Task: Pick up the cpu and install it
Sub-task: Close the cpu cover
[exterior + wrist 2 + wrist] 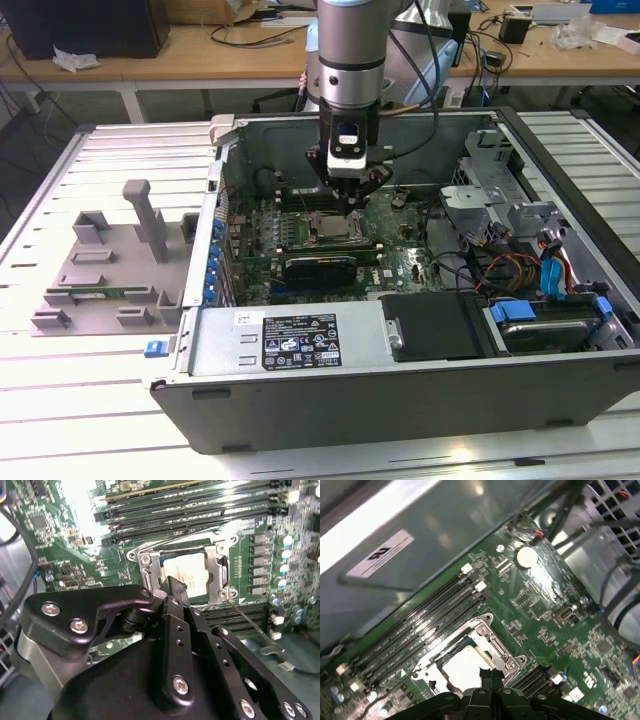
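Silver-topped and pale at the rim, the cpu [189, 576] lies flat inside the socket frame [216, 572] on the green motherboard [405, 262], with the metal of that frame around its edges. Your tool [350, 205] hangs straight above it inside the open computer case [300, 400], its black fingers [488, 674] drawn together with the tips close over one edge of the chip. Whether they touch it, you cannot tell. In both wrist views rows of dark memory slots [430, 615] run just beside the socket. The case lies on its side on a slatted metal bench [90, 410], and a grey moulded fixture [110, 270] sits on the bench toward the exterior view's left, well apart from the tool.
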